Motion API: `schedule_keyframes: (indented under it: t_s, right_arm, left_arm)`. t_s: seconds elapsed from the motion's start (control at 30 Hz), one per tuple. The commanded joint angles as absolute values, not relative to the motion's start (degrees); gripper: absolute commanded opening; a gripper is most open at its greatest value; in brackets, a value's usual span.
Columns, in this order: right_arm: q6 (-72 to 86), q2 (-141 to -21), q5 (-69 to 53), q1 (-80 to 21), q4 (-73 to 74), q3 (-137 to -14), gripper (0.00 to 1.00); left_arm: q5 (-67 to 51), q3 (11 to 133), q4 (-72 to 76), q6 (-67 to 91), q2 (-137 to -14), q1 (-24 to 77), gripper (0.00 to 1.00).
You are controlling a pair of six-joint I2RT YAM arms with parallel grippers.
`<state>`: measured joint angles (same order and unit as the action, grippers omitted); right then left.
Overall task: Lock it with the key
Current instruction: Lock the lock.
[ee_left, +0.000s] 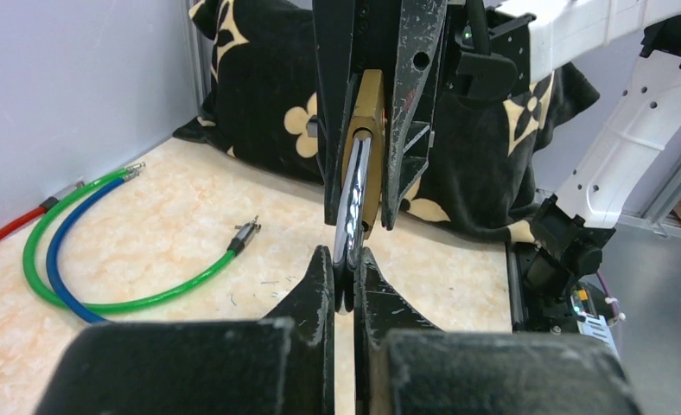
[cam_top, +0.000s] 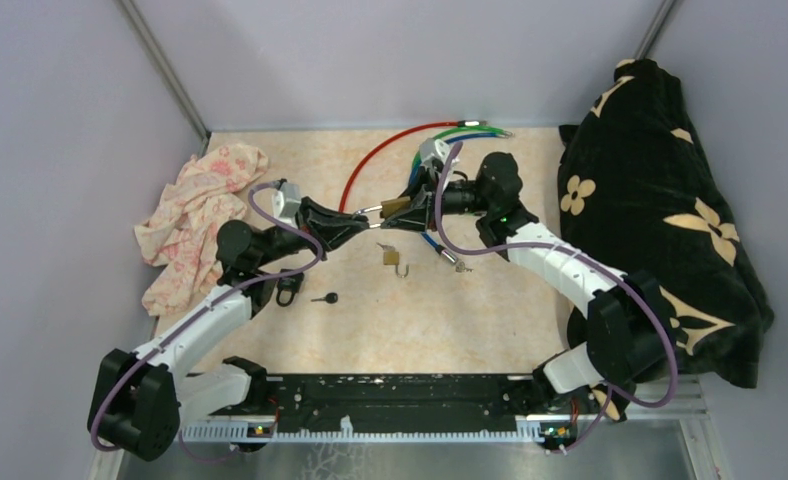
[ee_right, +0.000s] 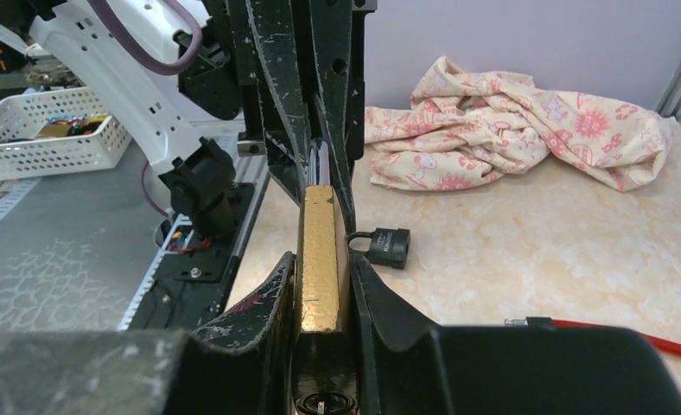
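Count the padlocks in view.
3. The held padlock is gripped by the left claw and right claw; a loose brass padlock lies nearer the bases; a black padlock sits by the left arm. More may be hidden.

Both arms are built of white moulded link shells joined by chunky black joint housings. The left arm and the right arm each carry a loose purple cable that loops along the links. The left pincer and right pincer have black, wedge-shaped fingers, scuffed with pale scratches and a few reddish smears. The bases are mounted on a black rail edged by a white toothed strip.
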<state>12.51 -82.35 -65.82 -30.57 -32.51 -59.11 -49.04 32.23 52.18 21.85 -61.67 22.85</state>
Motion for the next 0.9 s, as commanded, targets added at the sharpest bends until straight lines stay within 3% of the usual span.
schedule_keyframes:
  t_s: [0.0,0.27,0.7,0.87]
  right_arm:
    - [18.5,-82.6,-59.9,-33.3,-47.7,-59.6,0.0]
    - [18.3,-83.9,-61.5,-34.3,-45.4,-58.5,0.0]
    - [22.2,-86.1,-63.0,-35.4,-48.6,-61.5,0.0]
    - [6.6,-81.2,-59.5,-35.4,-29.6,-63.1,0.0]
  left_arm:
    - [-51.9,34.5,56.3,21.8,-63.4,27.7,0.0]
    - [-45.8,35.0,55.3,17.1,-63.1,28.5,0.0]
    - [-53.4,35.8,54.0,15.2,-64.6,30.9,0.0]
    - [-54.7,35.8,51.6,13.2,-63.5,30.3,0.0]
